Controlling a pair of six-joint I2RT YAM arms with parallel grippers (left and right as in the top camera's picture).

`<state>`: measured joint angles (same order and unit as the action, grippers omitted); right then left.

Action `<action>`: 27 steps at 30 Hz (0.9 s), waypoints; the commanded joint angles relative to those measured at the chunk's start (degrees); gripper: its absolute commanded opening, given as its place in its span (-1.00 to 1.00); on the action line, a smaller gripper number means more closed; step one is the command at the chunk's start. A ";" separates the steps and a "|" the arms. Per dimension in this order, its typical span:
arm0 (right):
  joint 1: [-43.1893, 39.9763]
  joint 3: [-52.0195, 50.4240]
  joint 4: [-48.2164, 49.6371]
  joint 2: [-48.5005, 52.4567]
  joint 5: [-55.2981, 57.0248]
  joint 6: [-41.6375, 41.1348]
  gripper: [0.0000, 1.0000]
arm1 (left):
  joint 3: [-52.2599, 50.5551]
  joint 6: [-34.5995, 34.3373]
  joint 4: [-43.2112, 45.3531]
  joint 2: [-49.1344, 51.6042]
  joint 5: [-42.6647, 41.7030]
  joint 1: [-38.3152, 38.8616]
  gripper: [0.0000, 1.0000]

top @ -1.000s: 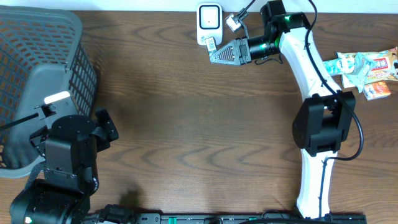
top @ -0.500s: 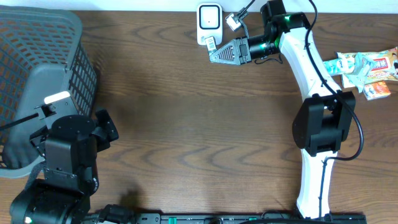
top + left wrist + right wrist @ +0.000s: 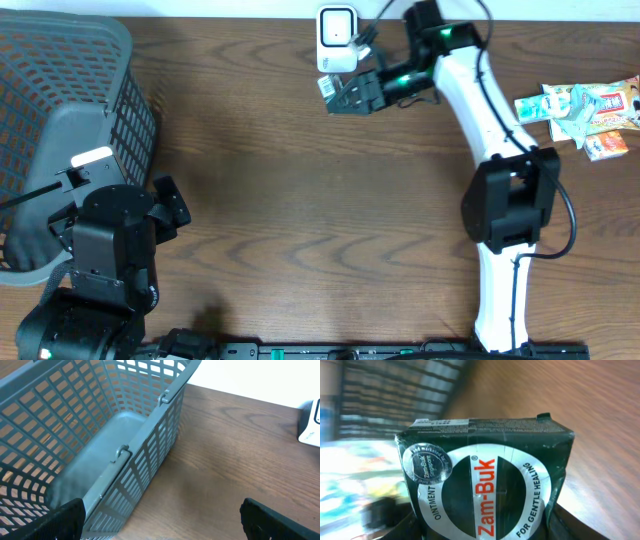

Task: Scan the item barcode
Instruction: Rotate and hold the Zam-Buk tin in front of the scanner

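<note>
- Overhead: even, diffuse light from above. Brown surface [image 3: 300, 200] is sharp edge to edge, grain readable.
- Only soft, faint shadow just right of the basket [image 3: 60, 120]; no hard shadows.
- White scanner [image 3: 337, 35] face is close to clipping.
- Left wrist: far strip beyond the surface is blown to pure white. Basket mesh is crisp; left pincer [image 3: 160, 522] fingers are near black, no detail.
- Right wrist: ointment box [image 3: 485, 485] print is sharp and legible. Everything behind it is smeared with blur, and the left side is washed out bright.
</note>
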<state>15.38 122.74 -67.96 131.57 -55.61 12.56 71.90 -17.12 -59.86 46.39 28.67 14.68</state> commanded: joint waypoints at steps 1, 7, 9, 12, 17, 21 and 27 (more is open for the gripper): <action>3.41 0.15 2.47 -0.35 27.06 -12.15 -0.02 | 0.55 -0.11 -0.13 0.02 0.48 -0.13 0.96; 7.69 0.15 7.45 -0.31 66.88 -22.38 -0.04 | 0.55 -0.11 -0.13 0.02 0.50 -0.13 0.96; 8.79 0.15 9.90 -0.22 75.73 -22.36 0.00 | 0.55 -0.13 -0.13 0.02 0.50 -0.13 0.96; 9.62 0.15 13.70 -0.17 84.24 -22.29 -0.01 | 0.55 -0.11 -0.13 0.02 0.50 -0.13 0.95; 9.35 0.15 21.18 -0.04 90.18 -20.09 -0.12 | 0.55 -0.11 -0.13 0.02 0.48 -0.13 0.96; 9.31 0.15 26.21 -0.04 92.17 -14.91 0.00 | 0.55 -0.11 -0.13 0.02 0.50 -0.13 0.96; 9.66 0.15 33.38 0.85 94.12 -3.19 -0.05 | 0.55 -0.11 -0.13 0.02 0.50 -0.13 0.96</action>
<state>24.69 122.72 -36.42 131.57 34.15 1.93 71.90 -17.12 -59.86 46.39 28.67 14.68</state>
